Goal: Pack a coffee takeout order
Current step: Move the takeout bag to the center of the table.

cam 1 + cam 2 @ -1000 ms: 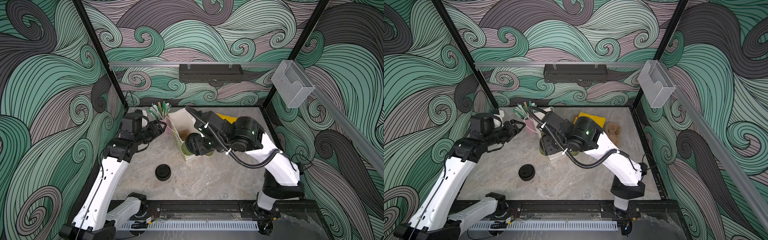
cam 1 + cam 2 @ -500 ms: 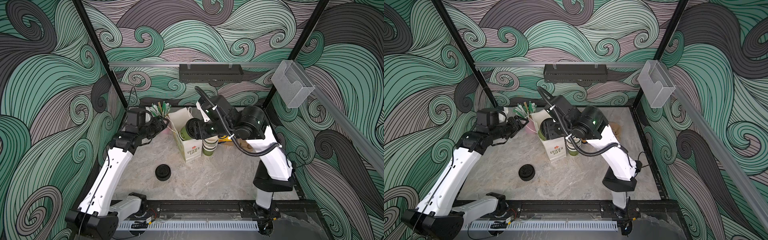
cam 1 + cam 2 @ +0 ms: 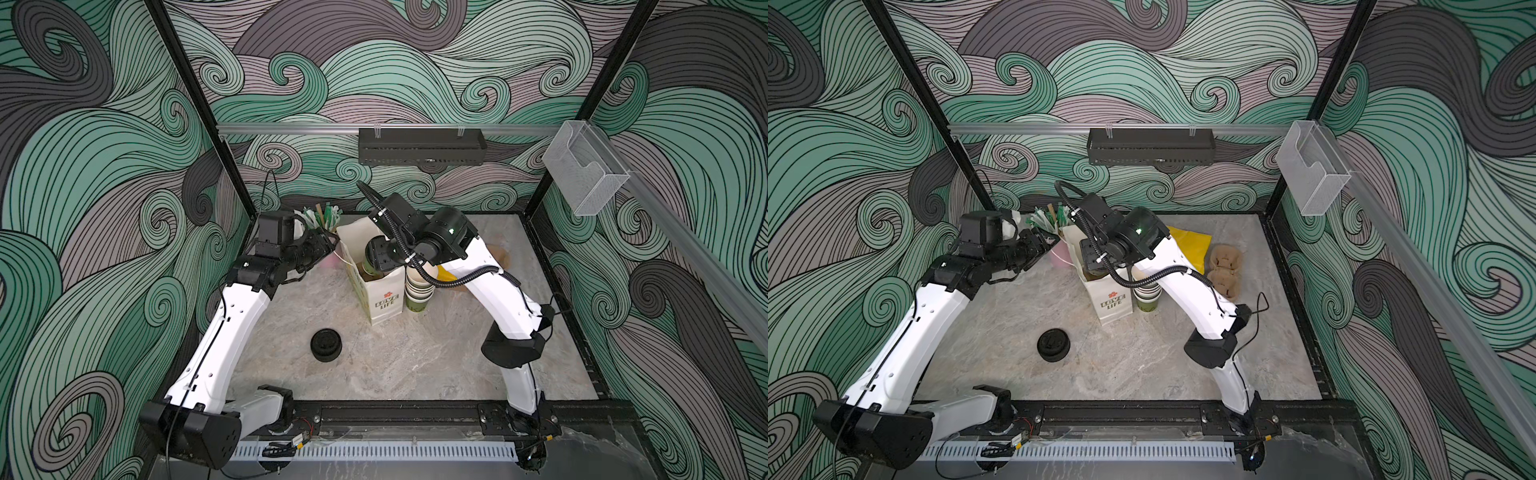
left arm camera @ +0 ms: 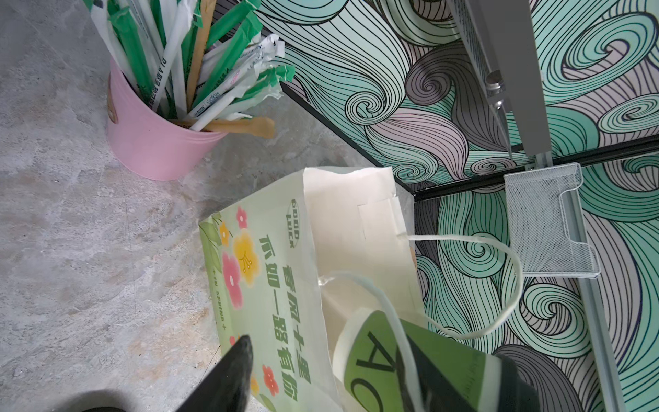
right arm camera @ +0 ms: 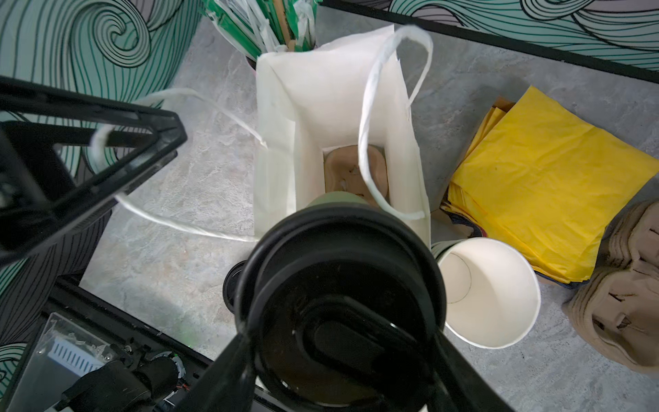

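Observation:
My right gripper point(image 5: 342, 360) is shut on a green paper cup with a black lid point(image 5: 338, 285), one finger on each side of the lid. The cup point(image 3: 371, 268) hangs tilted over the mouth of an open white paper bag point(image 3: 382, 297). A tan pulp carrier point(image 5: 344, 171) lies at the bottom of the bag point(image 5: 321, 107). My left gripper point(image 3: 328, 243) is at the bag's left rim, jaws apart, with one white handle looped over a finger. In the left wrist view the cup point(image 4: 371, 353) shows beside the bag's wall point(image 4: 271, 267). Yellow sheets point(image 3: 1190, 243) lie at the back right.
A stack of lidless green cups point(image 3: 419, 289) stands right beside the bag. More pulp carriers point(image 3: 1225, 266) are piled near the yellow sheets. A squat stack of black lids point(image 3: 326, 345) sits on the marble in front. A pink bucket of straws point(image 4: 153, 139) stands behind the left gripper.
The right arm has moved the cup back and slightly down from the front of the bag to above its mouth. The left gripper sank slightly and moved back, and the bag now stands more upright.

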Tool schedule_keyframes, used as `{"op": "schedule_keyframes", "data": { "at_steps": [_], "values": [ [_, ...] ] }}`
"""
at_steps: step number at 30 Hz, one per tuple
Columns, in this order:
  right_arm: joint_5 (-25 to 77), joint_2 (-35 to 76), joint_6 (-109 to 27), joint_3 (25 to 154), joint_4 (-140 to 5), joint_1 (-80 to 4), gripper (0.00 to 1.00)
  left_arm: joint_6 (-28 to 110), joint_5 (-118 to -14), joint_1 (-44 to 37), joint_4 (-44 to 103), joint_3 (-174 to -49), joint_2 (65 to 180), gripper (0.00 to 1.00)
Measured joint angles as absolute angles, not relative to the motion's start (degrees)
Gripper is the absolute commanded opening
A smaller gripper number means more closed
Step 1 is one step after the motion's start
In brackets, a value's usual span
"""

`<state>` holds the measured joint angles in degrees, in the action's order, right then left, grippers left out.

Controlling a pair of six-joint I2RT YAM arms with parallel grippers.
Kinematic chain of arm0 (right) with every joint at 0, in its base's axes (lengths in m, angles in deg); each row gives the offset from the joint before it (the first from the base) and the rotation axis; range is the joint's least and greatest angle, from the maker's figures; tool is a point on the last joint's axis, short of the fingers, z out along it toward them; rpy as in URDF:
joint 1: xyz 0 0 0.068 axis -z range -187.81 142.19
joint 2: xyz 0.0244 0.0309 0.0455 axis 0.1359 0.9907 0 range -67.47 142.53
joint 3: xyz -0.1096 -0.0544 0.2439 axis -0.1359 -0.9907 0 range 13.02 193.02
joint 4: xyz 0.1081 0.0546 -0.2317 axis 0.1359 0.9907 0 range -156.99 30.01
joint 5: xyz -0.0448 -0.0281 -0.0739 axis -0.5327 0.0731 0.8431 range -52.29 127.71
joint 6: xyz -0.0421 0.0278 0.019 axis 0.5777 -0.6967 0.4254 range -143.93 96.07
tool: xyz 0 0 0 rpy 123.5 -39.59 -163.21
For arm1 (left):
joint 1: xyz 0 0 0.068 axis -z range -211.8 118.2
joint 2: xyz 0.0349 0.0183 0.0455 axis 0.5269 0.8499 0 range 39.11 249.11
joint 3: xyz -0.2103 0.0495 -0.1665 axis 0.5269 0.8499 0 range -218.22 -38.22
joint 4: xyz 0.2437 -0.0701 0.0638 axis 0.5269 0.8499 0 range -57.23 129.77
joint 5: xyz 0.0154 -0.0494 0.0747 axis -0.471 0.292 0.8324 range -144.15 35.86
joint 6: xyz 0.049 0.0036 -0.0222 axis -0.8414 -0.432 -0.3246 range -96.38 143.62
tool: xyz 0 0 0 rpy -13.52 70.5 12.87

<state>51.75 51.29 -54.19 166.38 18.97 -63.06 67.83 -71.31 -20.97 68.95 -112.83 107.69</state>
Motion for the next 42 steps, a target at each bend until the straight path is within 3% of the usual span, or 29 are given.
{"op": "schedule_keyframes", "data": {
  "at_steps": [6,14,22,42],
  "values": [
    [50.3,53.5,-54.4,165.4,18.9,-61.9,0.58,66.3,-73.6,-21.3,68.8,-114.1,110.0,0.52],
    [48.7,56.9,-54.4,164.0,19.0,-61.9,0.58,64.1,-75.4,-21.3,68.7,-114.3,111.0,0.22],
    [48.0,57.4,-55.7,163.9,19.2,-61.8,0.57,64.1,-78.8,-21.3,68.7,-114.1,110.6,0.0],
    [46.4,56.1,-56.5,159.7,23.2,-64.9,0.57,69.0,-86.7,-20.8,69.7,-107.6,101.0,0.0]
  ]
}}
